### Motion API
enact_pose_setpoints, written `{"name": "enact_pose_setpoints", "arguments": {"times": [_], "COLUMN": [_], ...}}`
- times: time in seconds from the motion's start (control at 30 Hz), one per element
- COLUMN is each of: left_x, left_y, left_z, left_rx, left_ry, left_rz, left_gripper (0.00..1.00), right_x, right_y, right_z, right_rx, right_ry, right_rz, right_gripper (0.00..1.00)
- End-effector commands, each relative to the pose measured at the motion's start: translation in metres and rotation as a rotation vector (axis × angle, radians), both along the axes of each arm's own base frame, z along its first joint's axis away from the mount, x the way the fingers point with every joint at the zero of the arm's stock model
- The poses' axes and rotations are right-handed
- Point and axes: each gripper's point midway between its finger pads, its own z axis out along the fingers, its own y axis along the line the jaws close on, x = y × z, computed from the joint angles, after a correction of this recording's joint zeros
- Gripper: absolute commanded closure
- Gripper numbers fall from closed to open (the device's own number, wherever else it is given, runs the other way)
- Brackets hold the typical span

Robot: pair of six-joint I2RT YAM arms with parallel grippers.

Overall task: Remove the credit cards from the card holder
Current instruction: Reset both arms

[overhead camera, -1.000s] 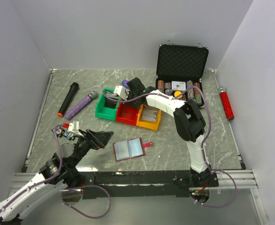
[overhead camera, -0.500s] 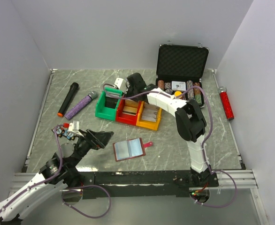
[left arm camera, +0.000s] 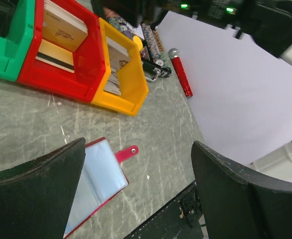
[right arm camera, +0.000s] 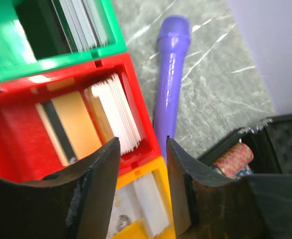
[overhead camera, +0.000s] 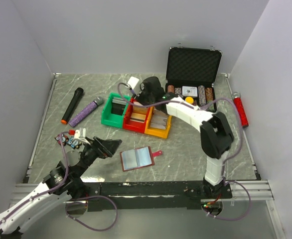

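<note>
Card holder (overhead camera: pixel 136 159) is lying open and flat on the table (overhead camera: pixel 186 149), near-centre, pale sleeves up. Its snap tab (overhead camera: pixel 158 153) sticks out to the right. I can't tell from here whether any cards are in the sleeves.

Your left gripper (overhead camera: pixel 115 146) is just left of the holder, well above the table. Its jaws are spread wide with nothing in them. In the left wrist view one finger covers the holder's left edge, but it's not touching.

Your right gripper (right arm camera: pixel 142 149) is far-centre, above the bin row, over the far wall of the red bin (overhead camera: pixel 134 127). Its jaws are partly apart and the gap between them is bare, so it's not grasping anything.

Room around the holder:
- Right: bare table out to the right arm's base.
- Far: a strip of bare table, then the green bin (overhead camera: pixel 107 119), the red bin and the yellow bin (overhead camera: pixel 157 133) side by side.
- Near: tight, the table edge is close to the holder's near side.

Other items:
- Card stacks stand in the green and red bins.
- The poker chip case (overhead camera: pixel 193 64) is far right, lid up.
- The purple microphone (overhead camera: pixel 85 111) and black microphone (overhead camera: pixel 73 104) are far left, well apart from the holder.
- The red microphone (overhead camera: pixel 240 110) lies along the right wall.
</note>
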Motion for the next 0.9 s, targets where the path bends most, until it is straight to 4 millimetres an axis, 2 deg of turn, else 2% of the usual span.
{"name": "enact_pose_setpoints", "arguments": {"times": [0.0, 0.07, 0.1, 0.13, 0.17, 0.27, 0.37, 0.43, 0.53, 0.63, 0.73, 0.87], "left_x": [0.002, 0.005, 0.007, 0.010, 0.012, 0.018, 0.025, 0.028, 0.036, 0.043, 0.047, 0.051], "left_y": [-0.003, 0.000, 0.002, 0.005, 0.008, 0.013, 0.018, 0.022, 0.031, 0.037, 0.032, 0.026], "left_z": [0.014, 0.012, 0.011, 0.009, 0.006, -0.002, -0.006, -0.010, -0.011, -0.014, -0.018, -0.018], "left_rx": [-0.027, -0.002, 0.009, 0.022, 0.038, 0.081, 0.106, 0.131, 0.129, 0.155, 0.211, 0.230], "left_ry": [-0.016, 0.002, 0.013, 0.028, 0.047, 0.098, 0.157, 0.206, 0.268, 0.310, 0.312, 0.316], "left_rz": [0.000, 0.023, 0.038, 0.061, 0.082, 0.133, 0.191, 0.232, 0.328, 0.401, 0.388, 0.382], "left_gripper": [0.08, 0.07, 0.06, 0.05, 0.05, 0.03, 0.01, 0.03, 0.03, 0.03, 0.03, 0.03], "right_x": [-0.017, -0.030, -0.037, -0.045, -0.054, -0.083, -0.110, -0.125, -0.149, -0.179, -0.200, -0.215], "right_y": [0.007, 0.004, 0.002, 0.004, 0.003, -0.002, -0.009, -0.016, -0.031, -0.042, -0.051, -0.063], "right_z": [0.073, 0.083, 0.088, 0.096, 0.108, 0.117, 0.116, 0.106, 0.081, 0.074, 0.077, 0.088], "right_rx": [0.264, 0.326, 0.355, 0.406, 0.453, 0.631, 0.800, 0.818, 0.806, 0.827, 0.902, 0.954], "right_ry": [-0.100, -0.094, -0.089, -0.095, -0.101, -0.044, 0.066, 0.128, 0.222, 0.266, 0.269, 0.240], "right_rz": [-0.042, -0.051, -0.052, -0.034, -0.024, -0.050, -0.110, -0.130, -0.190, -0.160, -0.136, -0.125], "right_gripper": [0.48, 0.41, 0.34, 0.01, 0.00, 0.00, 0.00, 0.00, 0.00, 0.00, 0.00, 0.00]}}
